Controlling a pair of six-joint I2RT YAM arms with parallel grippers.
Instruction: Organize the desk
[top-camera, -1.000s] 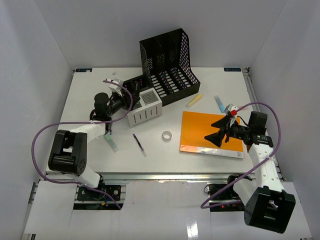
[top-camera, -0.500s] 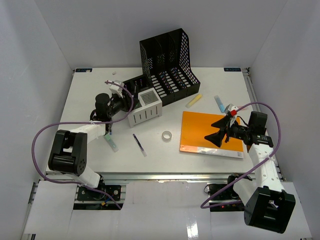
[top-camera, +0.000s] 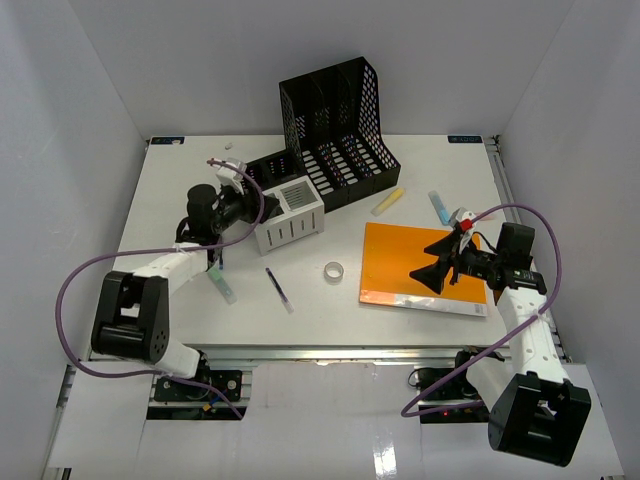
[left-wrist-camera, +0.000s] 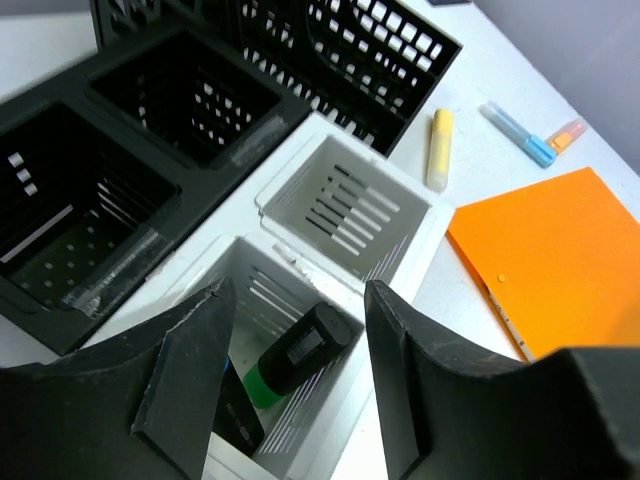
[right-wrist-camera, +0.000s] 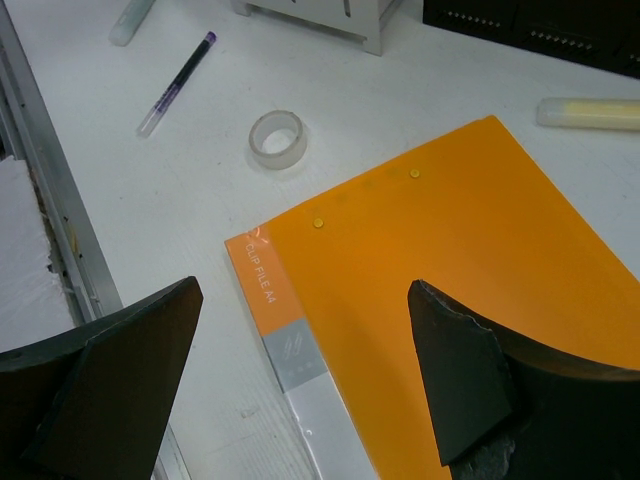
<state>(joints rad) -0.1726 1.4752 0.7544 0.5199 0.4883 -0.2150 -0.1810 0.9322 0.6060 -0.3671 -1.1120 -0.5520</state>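
White-walled enclosure, desk filling its floor beneath both arms. Left fingers spread apart over white organizer, nothing pinched; black-and-green marker lying loose in the compartment below left gripper. Right gripper wide open, hovering above orange folder, apparently clear of it. Farther out: tape roll, purple pen, yellow highlighter scattered on bare top. Desk itself likely heavy, rigid, fixed, slick; no hold except the metal rail edges. Better to grip the loose items; expect sliding when nudged.
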